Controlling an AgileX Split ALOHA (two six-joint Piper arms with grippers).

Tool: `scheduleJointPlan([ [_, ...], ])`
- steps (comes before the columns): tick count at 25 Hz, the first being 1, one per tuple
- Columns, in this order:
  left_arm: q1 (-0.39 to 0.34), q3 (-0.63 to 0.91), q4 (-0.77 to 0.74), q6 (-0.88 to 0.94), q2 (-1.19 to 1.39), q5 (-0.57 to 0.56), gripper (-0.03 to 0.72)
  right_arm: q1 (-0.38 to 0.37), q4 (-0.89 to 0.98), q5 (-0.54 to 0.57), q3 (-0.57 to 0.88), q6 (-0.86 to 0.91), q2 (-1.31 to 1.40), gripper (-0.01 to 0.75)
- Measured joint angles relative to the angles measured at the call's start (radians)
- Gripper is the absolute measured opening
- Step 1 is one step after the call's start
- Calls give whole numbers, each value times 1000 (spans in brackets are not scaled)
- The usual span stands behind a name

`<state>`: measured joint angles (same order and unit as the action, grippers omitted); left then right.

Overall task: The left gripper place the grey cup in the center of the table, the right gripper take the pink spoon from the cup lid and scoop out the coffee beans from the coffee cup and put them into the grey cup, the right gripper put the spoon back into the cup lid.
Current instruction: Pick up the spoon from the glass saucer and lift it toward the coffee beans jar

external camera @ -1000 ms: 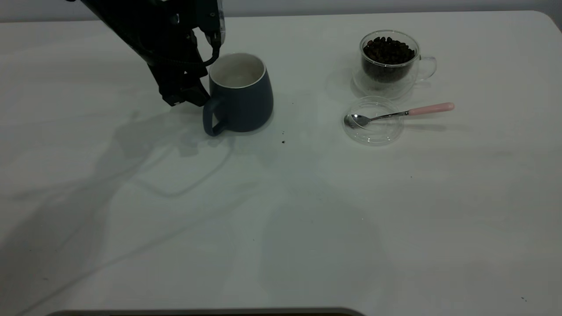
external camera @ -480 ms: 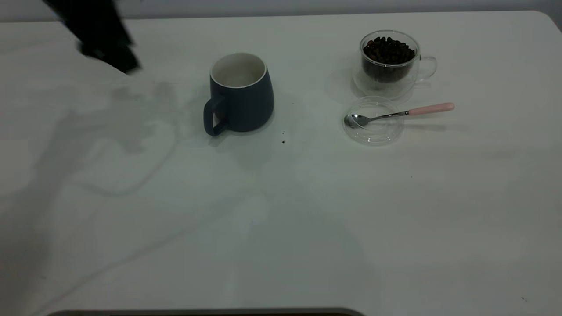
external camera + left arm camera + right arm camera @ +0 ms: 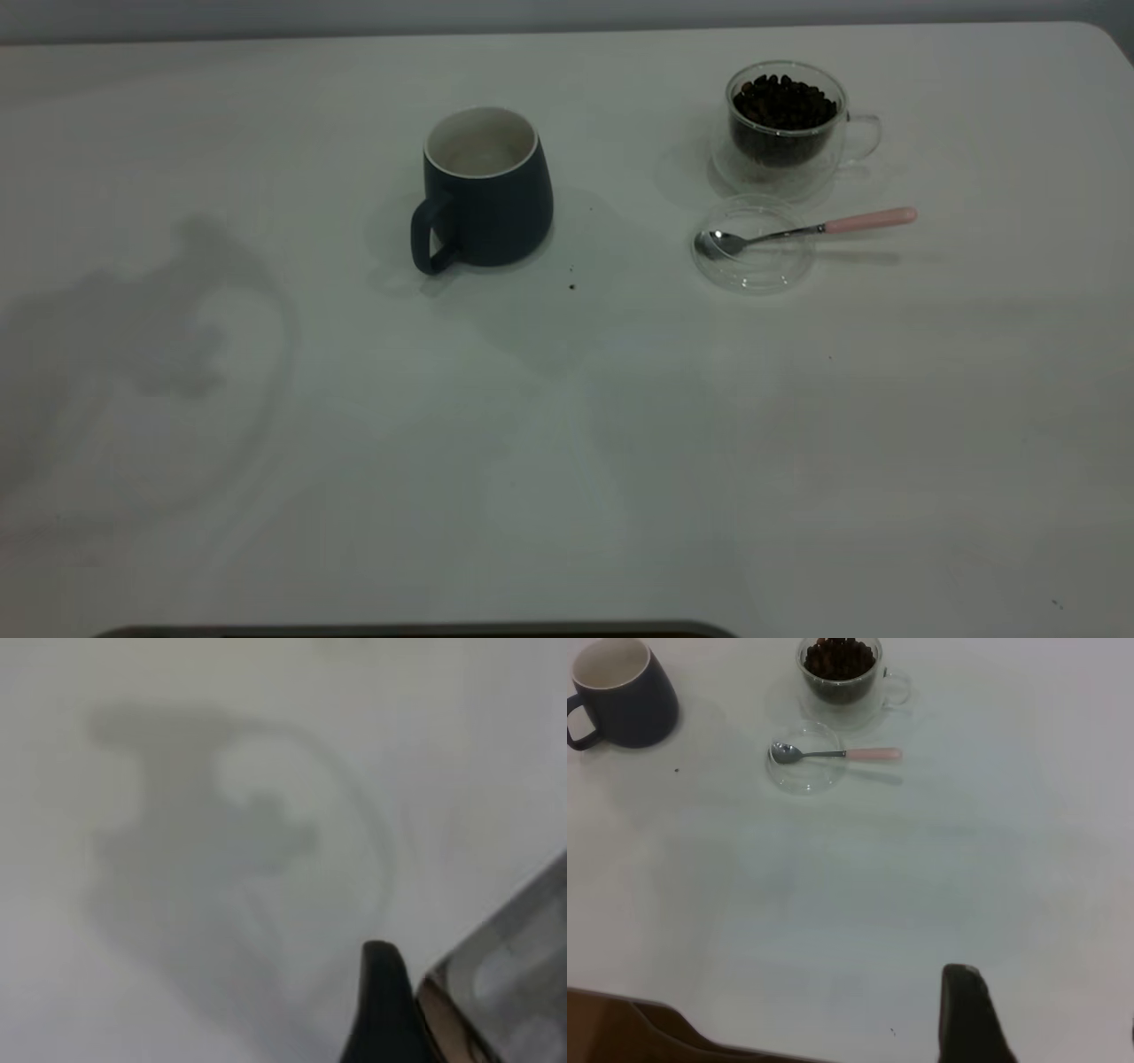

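Note:
The grey cup (image 3: 485,199) stands upright and empty near the middle of the table (image 3: 567,443), handle toward the front left; the right wrist view holds it too (image 3: 625,700). To its right is the coffee cup (image 3: 784,124) full of coffee beans (image 3: 784,102). In front of that lies the cup lid (image 3: 753,257) with the pink spoon (image 3: 824,226) across it, bowl in the lid, handle pointing right. No gripper appears in the exterior view. My right gripper (image 3: 1045,1010) hangs open and empty, well back from the spoon (image 3: 846,753). My left gripper (image 3: 383,992) hovers over bare table.
The left arm's shadow (image 3: 151,328) falls on the table's left side. A dark speck (image 3: 571,286) lies just right of the grey cup. A dark edge (image 3: 416,631) runs along the front of the table. A brown edge (image 3: 620,1032) shows in the right wrist view.
The left arm has pulled away from beside the grey cup's handle, moved left and left the exterior view. The cup stays where it stood. Nothing else has moved.

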<state>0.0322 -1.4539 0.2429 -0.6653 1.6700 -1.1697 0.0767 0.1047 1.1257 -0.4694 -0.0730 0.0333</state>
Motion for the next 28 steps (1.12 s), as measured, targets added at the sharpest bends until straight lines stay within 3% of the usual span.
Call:
scheduleJointPlan([
  [8,0,94,-17,165,-321,0,565,0,0,0,0,0,0,409],
  [20,0,725,-27,434,-769,0,565,0,0,0,0,0,0,324],
  [28,0,923,-210,658,-1068,22,565,0,0,0,0,0,0,280],
])
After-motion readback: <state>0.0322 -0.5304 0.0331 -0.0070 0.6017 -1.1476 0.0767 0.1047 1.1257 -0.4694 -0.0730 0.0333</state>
